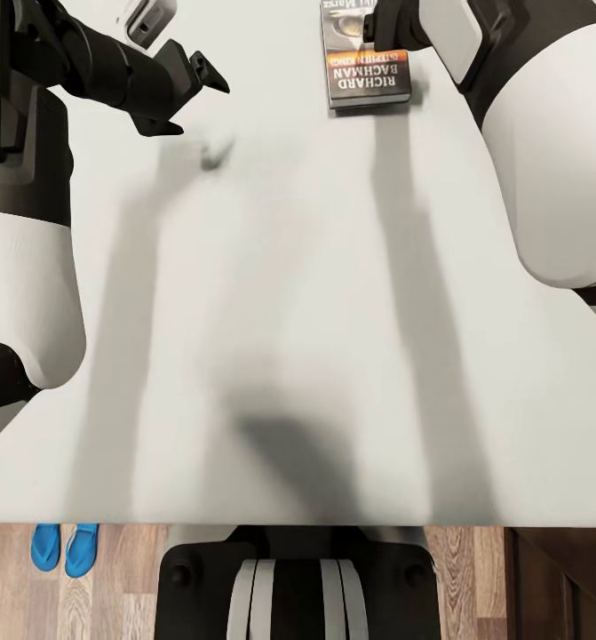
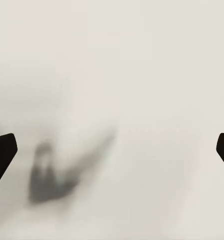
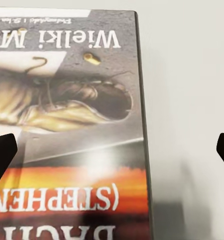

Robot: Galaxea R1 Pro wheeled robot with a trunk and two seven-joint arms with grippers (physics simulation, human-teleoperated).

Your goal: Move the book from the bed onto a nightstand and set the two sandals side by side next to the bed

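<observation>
The book (image 1: 365, 62) lies flat on the light grey mattress of the bed (image 1: 298, 293), at the far side from me. Its dark cover with orange-white lettering spreads under the right wrist view as the book (image 3: 66, 130). My right gripper (image 1: 380, 36) hovers just over the book's right edge, and the right gripper (image 3: 112, 152) is open, fingertips (image 3: 1, 155) wide apart with nothing between them. My left gripper (image 1: 189, 100) hangs open over bare mattress to the left; the left gripper (image 2: 112, 150) holds nothing. Two blue sandals (image 1: 64, 548) lie side by side on the wood floor beside the bed.
My base (image 1: 293, 582) stands against the bed's near edge. A dark brown wooden piece (image 1: 560, 582) sits on the floor at the lower right. Plank floor (image 1: 111, 604) runs along the near side of the bed.
</observation>
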